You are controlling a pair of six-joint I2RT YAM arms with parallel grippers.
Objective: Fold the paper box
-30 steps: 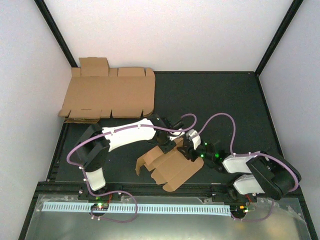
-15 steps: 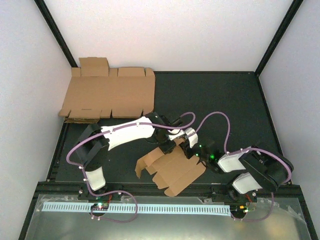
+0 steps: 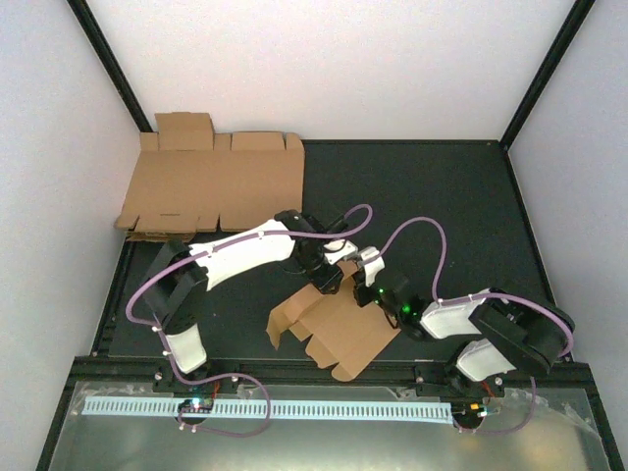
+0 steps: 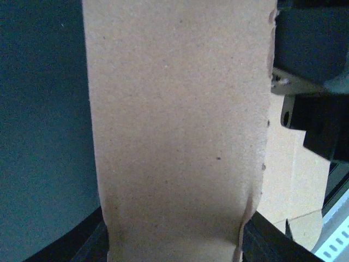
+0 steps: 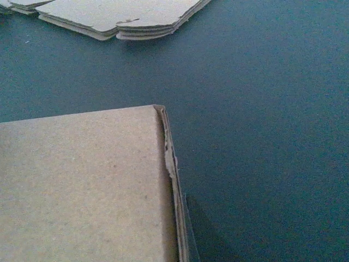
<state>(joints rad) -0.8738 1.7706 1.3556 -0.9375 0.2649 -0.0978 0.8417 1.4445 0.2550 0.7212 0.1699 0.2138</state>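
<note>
The paper box point(image 3: 334, 329) lies half-folded on the dark mat near the front centre, with flaps raised at its left end and far edge. My left gripper point(image 3: 328, 272) is over its far edge. In the left wrist view a brown flap point(image 4: 174, 125) fills the space between my fingers point(image 4: 262, 240), which stand wide apart at its two side edges. The flap's right edge is buckled by the finger. My right gripper point(image 3: 367, 282) is at the box's far right corner. The right wrist view shows a doubled cardboard edge point(image 5: 172, 180) close up, and the fingers are hidden.
A stack of larger flat cardboard sheets point(image 3: 211, 186) lies at the back left against the wall and also shows in the right wrist view point(image 5: 120, 16). Bare dark mat point(image 3: 432, 196) stretches to the back right. A metal rail runs along the near edge point(image 3: 294, 407).
My right gripper has moved a little back. The box's far flap went with it, and the right arm has stretched further out.
</note>
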